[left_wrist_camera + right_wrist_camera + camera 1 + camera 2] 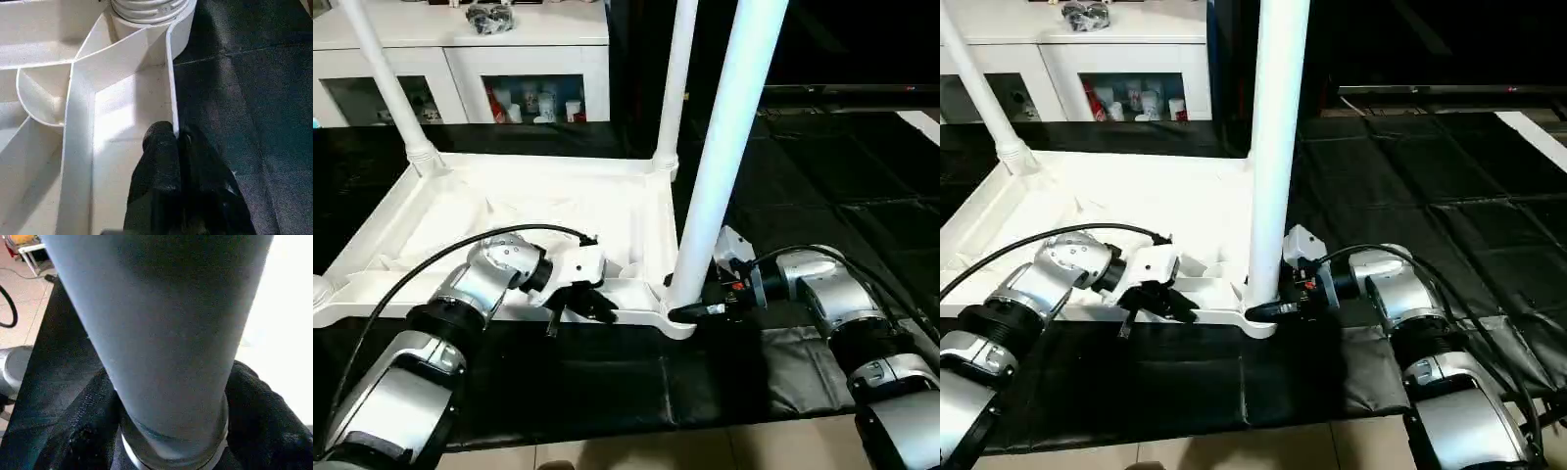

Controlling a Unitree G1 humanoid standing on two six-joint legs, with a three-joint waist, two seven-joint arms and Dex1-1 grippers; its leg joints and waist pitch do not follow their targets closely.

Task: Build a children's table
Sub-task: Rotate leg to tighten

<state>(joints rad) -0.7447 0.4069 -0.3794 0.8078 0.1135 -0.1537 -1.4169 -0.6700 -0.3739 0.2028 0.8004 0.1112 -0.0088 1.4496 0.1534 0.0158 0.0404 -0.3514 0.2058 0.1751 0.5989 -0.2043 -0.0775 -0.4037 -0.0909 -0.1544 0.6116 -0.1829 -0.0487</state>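
1. Tabletop (558,211) of the children's table lies upside down on the dark-covered work table (822,166), ribbed underside up; I take it as the landmark for all that follows.
2. Legs (386,73) already stand at its two far corners, the second leg (675,83) toward the right side, both pointing up and away from the tabletop.
3. The left gripper (178,142) sits on the tabletop's near rim, left of the near-right corner. Its fingers are pinched together on the thin rim wall, steadying the top.
4. The near leg (724,147) stands in the near-right corner socket (677,311). Its long axis runs nearly upright, leaning slightly, base down in the socket and free end up.
5. The right gripper (703,311) reaches in from the right of that corner, and its fingers (264,401) are clamped around the leg's base, just above the socket collar.
6. Judgement: the coming move turns on the leg's axis against the socket. The right arm holds it, so that arm must seat or twist it straight down along the upright axis while the left braces the rim.
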